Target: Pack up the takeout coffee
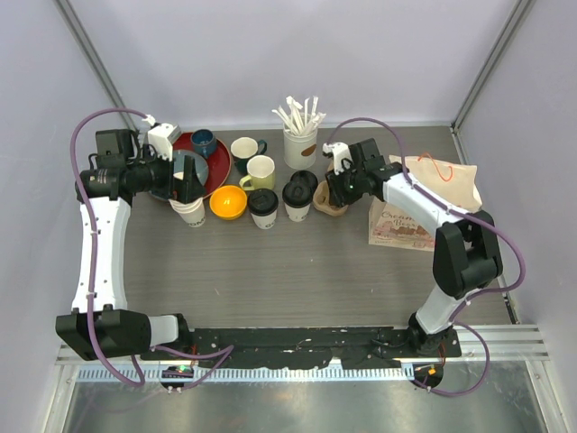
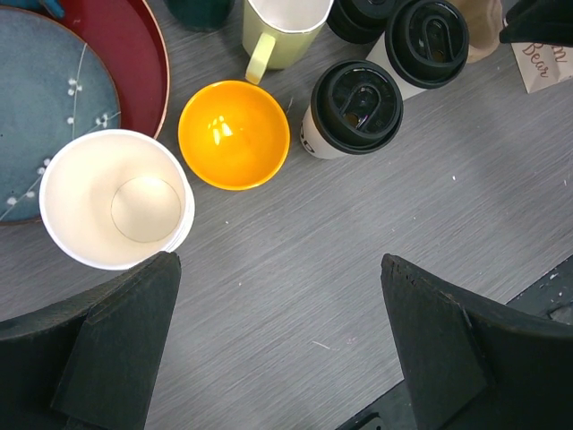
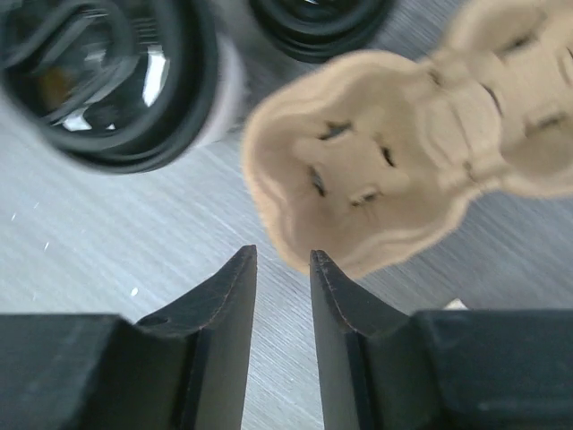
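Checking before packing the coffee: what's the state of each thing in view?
Left claw: wide open, empty.
Right claw: slightly open, empty.
Cup carrier: empty.
Leftmost takeout cup: upright, lidded.
Next takeout cup: upright, lidded.
Paper cup stack: upright, lidless, top cup empty.
Orange bowl: empty.

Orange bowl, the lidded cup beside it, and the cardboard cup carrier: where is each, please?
orange bowl (image 2: 234,134): left wrist view, middle of its inside.
lidded cup (image 2: 357,107): left wrist view, top of its black lid.
cardboard cup carrier (image 3: 358,179): right wrist view, floor of one cup well.
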`<action>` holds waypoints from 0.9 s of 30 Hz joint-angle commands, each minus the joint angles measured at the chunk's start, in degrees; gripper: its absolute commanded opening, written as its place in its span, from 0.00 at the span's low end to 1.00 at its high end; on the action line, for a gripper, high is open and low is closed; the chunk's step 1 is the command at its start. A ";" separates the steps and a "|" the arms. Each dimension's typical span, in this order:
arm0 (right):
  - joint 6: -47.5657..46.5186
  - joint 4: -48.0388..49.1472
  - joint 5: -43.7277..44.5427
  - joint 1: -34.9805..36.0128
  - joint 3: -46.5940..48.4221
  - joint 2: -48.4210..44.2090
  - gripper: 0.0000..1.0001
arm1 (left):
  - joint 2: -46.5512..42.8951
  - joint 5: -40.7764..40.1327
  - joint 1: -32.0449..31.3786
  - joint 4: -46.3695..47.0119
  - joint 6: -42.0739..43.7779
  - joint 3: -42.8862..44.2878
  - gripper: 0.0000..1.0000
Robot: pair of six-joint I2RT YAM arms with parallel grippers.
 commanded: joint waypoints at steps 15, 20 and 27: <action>-28.11 -4.60 -14.05 1.16 2.77 2.59 0.50 | -1.38 2.17 0.27 -0.27 1.27 0.79 0.98; -28.19 -4.51 -11.33 2.13 4.35 4.52 0.51 | -1.56 2.26 0.27 -0.45 1.36 0.70 0.98; -28.63 -4.51 -10.45 2.21 5.67 5.75 0.45 | -1.56 2.26 0.35 -0.45 1.45 0.70 0.98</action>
